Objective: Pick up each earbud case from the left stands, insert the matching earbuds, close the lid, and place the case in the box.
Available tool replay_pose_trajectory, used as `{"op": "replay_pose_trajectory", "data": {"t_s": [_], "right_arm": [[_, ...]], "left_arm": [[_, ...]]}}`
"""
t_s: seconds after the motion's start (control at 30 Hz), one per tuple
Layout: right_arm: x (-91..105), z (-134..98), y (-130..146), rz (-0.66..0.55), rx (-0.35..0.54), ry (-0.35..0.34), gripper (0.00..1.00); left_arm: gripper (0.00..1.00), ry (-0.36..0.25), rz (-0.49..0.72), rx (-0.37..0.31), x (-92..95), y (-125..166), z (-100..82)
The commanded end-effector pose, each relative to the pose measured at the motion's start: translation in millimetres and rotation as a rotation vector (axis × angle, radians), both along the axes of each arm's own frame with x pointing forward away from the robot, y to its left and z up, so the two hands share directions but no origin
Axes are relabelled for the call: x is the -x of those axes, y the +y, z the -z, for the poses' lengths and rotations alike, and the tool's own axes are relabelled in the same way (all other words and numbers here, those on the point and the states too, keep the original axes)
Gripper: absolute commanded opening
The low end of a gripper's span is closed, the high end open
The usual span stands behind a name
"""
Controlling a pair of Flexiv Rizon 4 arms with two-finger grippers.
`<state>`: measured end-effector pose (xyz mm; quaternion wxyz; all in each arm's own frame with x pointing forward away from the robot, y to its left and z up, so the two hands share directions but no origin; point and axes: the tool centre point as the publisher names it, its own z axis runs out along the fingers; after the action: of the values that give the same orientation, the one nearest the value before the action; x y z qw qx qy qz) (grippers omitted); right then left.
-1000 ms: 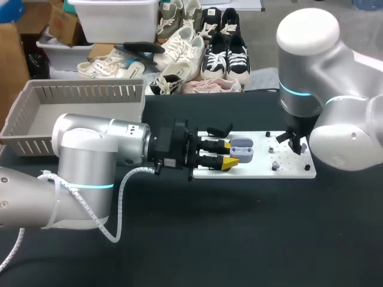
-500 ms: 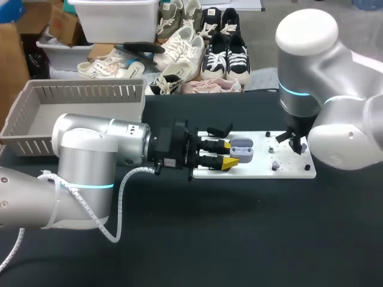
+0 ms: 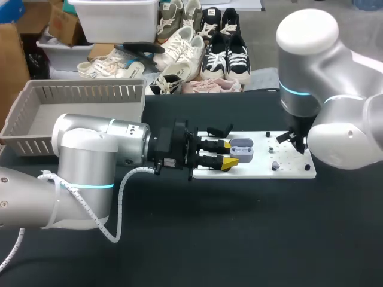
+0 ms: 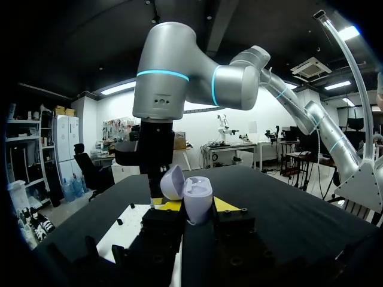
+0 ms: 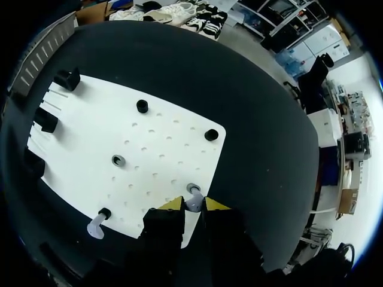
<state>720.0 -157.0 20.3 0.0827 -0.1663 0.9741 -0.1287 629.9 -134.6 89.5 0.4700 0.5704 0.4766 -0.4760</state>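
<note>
My left gripper point(image 3: 234, 153) is shut on a lavender earbud case point(image 3: 242, 150), holding it just above the white board point(image 3: 257, 170). In the left wrist view the case point(image 4: 197, 200) stands upright between the yellow tips of the left gripper point(image 4: 190, 207), with its lid point(image 4: 172, 182) hinged open. My right gripper point(image 3: 294, 142) points down at the board's right end. In the right wrist view the right gripper point(image 5: 194, 204) has its tips on both sides of a lavender earbud point(image 5: 192, 202) that sits at a peg on the board. A second earbud point(image 5: 96, 227) rests at another peg near the board's edge.
A grey slatted basket point(image 3: 36, 119) stands at the table's back left. Black case stands point(image 5: 67, 79) point(image 5: 45, 119) line one end of the white board point(image 5: 149, 149), and several small pegs point(image 5: 142, 106) point(image 5: 210, 134) point(image 5: 118, 160) stick up from it. Dark tabletop lies in front.
The right gripper's fingers have drawn closer together over the board's right end. The left arm and the open case have stayed where they were.
</note>
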Motion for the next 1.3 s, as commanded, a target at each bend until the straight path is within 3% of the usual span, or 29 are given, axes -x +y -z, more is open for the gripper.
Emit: {"op": "replay_pose_trajectory", "data": {"t_s": [0.03,0.43,0.9,1.3], "right_arm": [[-0.5,1.7,0.5,0.003,0.001,0.002,0.0],[3.0,-5.7,-0.4,0.009,0.0,-0.013,0.0],[15.6,-32.6,-0.2,0.013,0.005,-0.045,0.0],[38.1,-62.7,4.9,0.089,-0.016,0.0,0.0]], "left_arm": [[0.0,-0.002,-0.004,0.001,0.9,-0.3,0.6],[0.0,-0.002,-0.004,0.001,0.9,-0.3,0.6],[0.0,-0.002,-0.004,0.001,0.9,-0.3,0.6],[0.0,-0.002,-0.004,0.001,0.9,-0.3,0.6]]}}
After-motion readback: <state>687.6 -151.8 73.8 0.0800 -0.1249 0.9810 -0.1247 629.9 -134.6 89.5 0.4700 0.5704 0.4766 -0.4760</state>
